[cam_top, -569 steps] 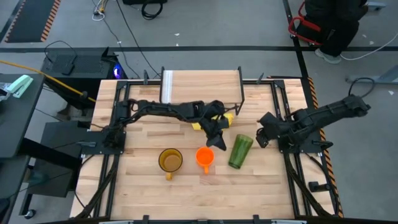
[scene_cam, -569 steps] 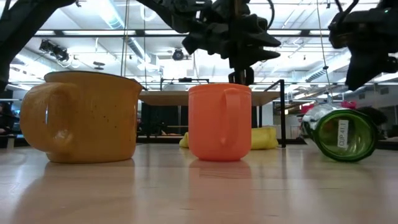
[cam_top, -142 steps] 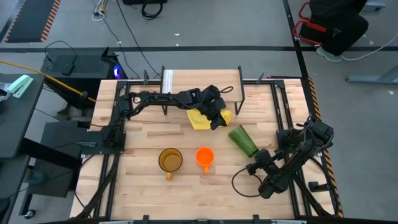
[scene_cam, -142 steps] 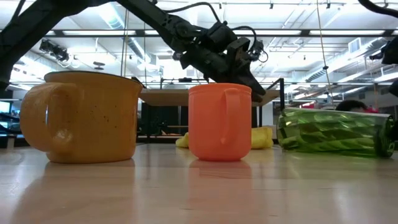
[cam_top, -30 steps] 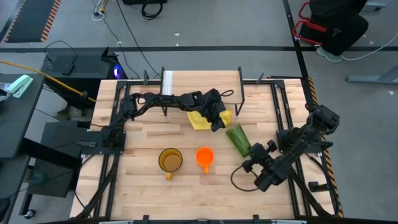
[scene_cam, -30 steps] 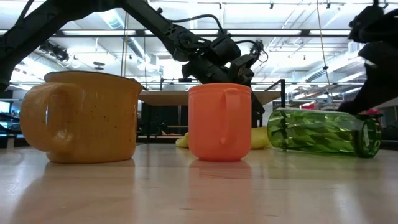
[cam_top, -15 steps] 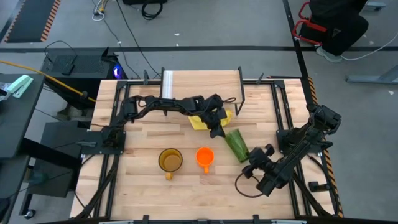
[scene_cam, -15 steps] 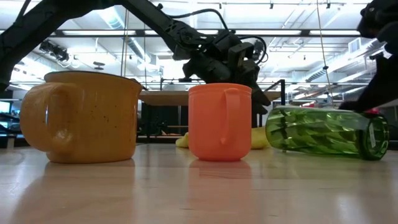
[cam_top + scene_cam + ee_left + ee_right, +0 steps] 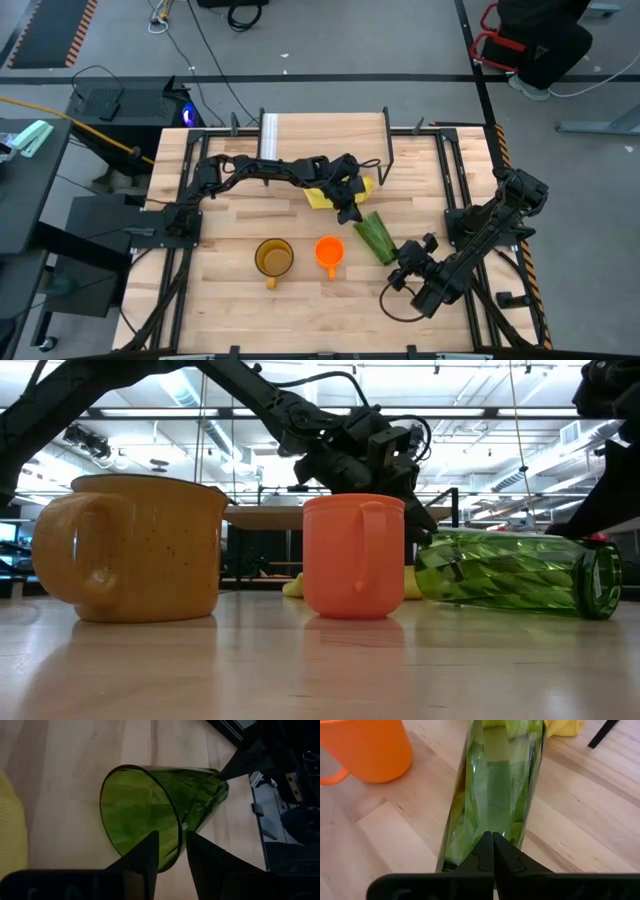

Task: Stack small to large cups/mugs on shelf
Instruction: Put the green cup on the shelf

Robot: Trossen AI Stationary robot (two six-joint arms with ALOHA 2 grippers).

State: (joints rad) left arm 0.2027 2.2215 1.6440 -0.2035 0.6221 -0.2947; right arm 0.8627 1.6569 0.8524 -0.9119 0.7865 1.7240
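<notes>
Green tumbler (image 9: 376, 237) lies on its side on the desk (image 9: 240, 300), between both arms. Left pincer (image 9: 170, 851) slightly parted at its open rim, one finger inside, not clamped. Right pincer (image 9: 492, 851) clenched with fingertips together, against the tumbler's base end. Orange mug (image 9: 330, 252) upright just beside tumbler, yellow mug (image 9: 274, 258) farther left. Yellow cloth (image 9: 322, 194) behind tumbler's mouth, in front of shelf (image 9: 322, 133).

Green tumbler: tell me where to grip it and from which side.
Grip the green tumbler at its open rim, coming from the yellow cloth's side. It lies on its side with the mouth facing the left gripper, whose fingers already straddle the thin rim wall.
</notes>
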